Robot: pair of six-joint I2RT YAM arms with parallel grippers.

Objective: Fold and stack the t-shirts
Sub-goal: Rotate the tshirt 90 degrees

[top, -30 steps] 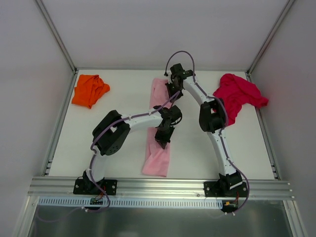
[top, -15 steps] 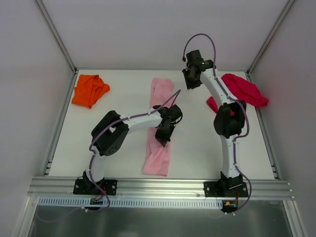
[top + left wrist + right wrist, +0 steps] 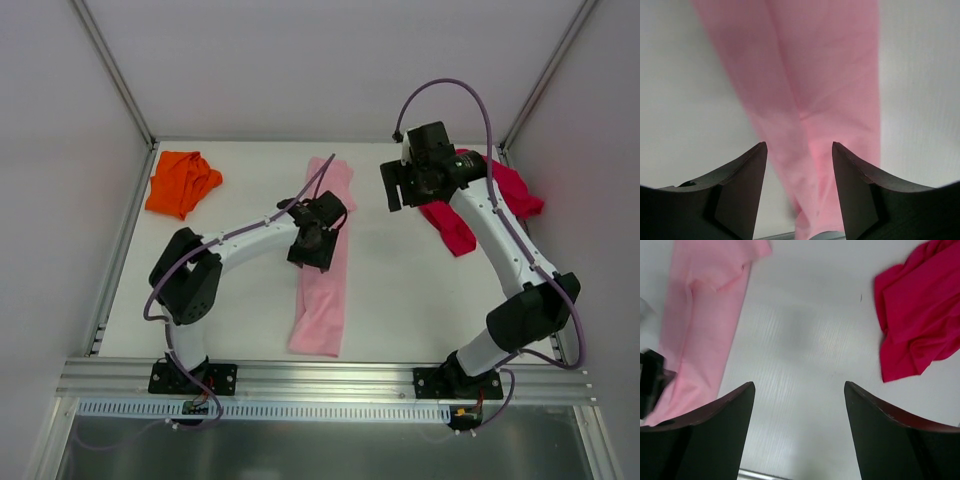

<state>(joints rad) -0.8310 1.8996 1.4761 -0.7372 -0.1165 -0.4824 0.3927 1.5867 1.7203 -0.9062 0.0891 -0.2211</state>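
The crimson t-shirt (image 3: 450, 228) at far right is partly hidden by the right arm (image 3: 500, 215), and the pink t-shirt (image 3: 320, 300), laid mid-table, by the left gripper (image 3: 799, 150). Both grippers, clenched before, are now released and empty; the right gripper (image 3: 798, 386) is moved off the pink cloth.
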